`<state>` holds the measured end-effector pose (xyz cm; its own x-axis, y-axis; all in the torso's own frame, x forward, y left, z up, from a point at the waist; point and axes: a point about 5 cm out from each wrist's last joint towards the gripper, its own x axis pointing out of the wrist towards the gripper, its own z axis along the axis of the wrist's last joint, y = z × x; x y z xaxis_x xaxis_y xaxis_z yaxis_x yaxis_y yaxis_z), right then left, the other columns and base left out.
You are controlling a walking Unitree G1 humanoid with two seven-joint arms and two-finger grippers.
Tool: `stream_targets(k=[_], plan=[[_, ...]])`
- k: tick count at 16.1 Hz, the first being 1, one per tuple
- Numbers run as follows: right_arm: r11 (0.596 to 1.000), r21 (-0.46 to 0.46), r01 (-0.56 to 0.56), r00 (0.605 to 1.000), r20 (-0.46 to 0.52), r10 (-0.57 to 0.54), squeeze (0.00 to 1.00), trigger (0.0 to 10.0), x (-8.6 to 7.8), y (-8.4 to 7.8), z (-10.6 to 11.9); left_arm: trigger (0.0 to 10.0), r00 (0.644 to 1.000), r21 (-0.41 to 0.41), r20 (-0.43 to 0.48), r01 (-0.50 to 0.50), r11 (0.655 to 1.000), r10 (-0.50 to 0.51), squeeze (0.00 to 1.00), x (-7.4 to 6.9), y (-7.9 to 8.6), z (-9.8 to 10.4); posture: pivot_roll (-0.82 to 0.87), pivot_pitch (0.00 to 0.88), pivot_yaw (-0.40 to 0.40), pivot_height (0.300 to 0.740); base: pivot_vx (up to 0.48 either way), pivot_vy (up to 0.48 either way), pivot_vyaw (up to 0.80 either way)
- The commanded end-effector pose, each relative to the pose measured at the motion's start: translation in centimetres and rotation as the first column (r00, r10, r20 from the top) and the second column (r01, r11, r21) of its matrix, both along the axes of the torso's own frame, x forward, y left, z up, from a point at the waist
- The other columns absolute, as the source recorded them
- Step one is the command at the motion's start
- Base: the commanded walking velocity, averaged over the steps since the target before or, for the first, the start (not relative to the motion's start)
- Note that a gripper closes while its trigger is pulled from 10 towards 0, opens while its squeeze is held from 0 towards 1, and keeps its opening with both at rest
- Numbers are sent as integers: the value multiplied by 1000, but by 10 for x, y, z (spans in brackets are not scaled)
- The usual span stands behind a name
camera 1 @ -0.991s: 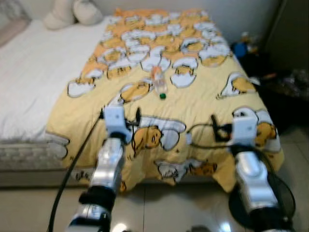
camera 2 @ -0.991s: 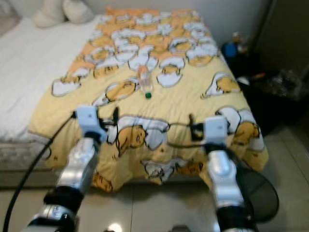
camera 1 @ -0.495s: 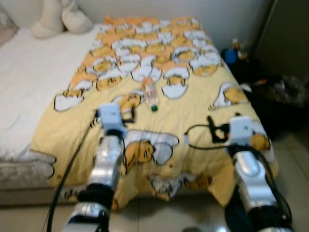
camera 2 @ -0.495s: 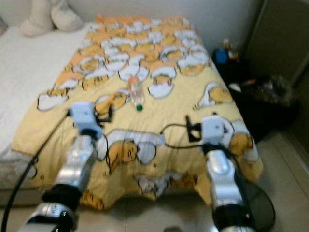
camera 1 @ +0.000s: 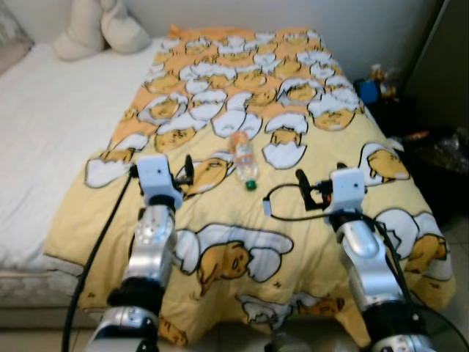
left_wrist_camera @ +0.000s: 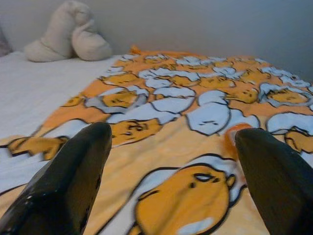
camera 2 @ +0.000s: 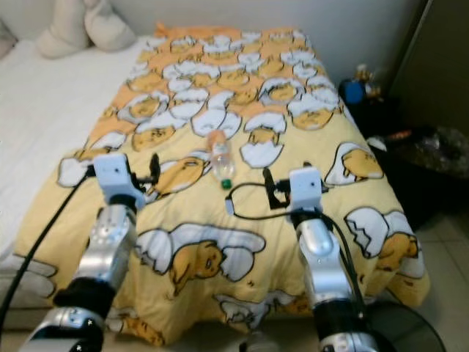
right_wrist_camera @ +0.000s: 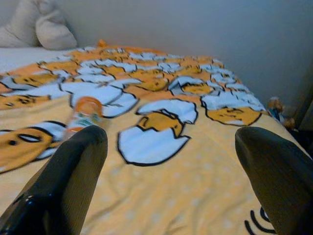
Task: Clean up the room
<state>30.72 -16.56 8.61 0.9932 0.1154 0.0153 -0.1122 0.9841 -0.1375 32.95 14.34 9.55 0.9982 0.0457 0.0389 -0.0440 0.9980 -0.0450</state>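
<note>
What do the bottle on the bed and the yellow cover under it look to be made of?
Bottle: likely clear thin plastic, see-through body, green cap, orange at the far end. Cover: soft printed fabric, matte, draping and creasing over the bed's edge.

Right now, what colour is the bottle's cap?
Green; the bottle cap shows best in the left eye view.

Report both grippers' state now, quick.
Left gripper: open, holding nothing, above the blanket.
Right gripper: open, holding nothing, near the plastic bottle.
</note>
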Motion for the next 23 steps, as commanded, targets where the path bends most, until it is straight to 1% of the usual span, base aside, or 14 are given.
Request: stream_targets(k=[1,4,6,7,8,10,12,13,14,15,17,20,21,23], plan=[[1000,8,-26,999,38,26,0,10000,9,9,12,10000,999,21,28,-23,1000,22,0,2,8,7,-176,0,71,731,428,0,0],[999,11,-38,998,42,37,0,10000,28,21,24,10000,998,45,43,-36,998,34,0,2,15,11,-141,0,66,731,428,0,0],[998,68,-12,999,32,10,0,10000,46,24,35,10000,999,82,40,-4,997,1,0,3,15,14,-105,0,62,731,446,0,0],[993,119,26,999,15,-28,0,10000,56,21,42,10000,1000,112,-9,16,994,-15,0,1,16,10,-46,3,61,731,0,0,0],[990,128,56,998,8,-58,0,10000,63,19,47,10000,998,86,-1,60,994,-60,0,-2,14,14,-17,31,59,731,0,0,0],[986,131,100,995,9,-102,0,10000,76,19,59,10000,981,133,3,191,973,-193,0,-13,18,27,50,98,90,731,0,0,0],[985,104,140,990,-13,-139,0,10000,81,21,61,10000,956,177,-22,291,940,-292,0,-30,25,36,104,148,117,731,0,0,0],[984,98,148,989,-28,-146,0,10000,82,21,60,10000,952,195,-33,304,932,-304,0,-34,29,38,126,174,129,731,0,0,0],[981,97,165,985,-60,-160,0,10000,84,23,58,10000,946,218,-58,324,921,-319,0,-45,37,43,146,203,144,731,0,0,0],[981,77,180,981,-91,-173,0,10000,85,24,54,10000,946,231,-80,325,917,-315,0,-51,43,46,158,223,152,731,0,0,0],[972,46,231,965,-136,-223,0,10000,84,21,47,10000,936,230,-109,350,908,-334,0,-64,46,49,181,266,152,731,0,0,0],[961,23,277,956,-107,-273,0,10000,84,16,50,10000,931,223,-122,363,905,-344,0,-74,46,51,192,287,149,731,0,0,0],[954,8,299,950,-100,-297,0,10000,85,11,51,10000,930,218,-143,362,906,-337,0,-81,47,51,198,301,147,731,0,0,0],[943,-1,332,937,-111,-330,0,10000,84,5,49,10000,927,220,-163,367,904,-337,0,-86,47,50,206,313,148,731,0,0,0]])
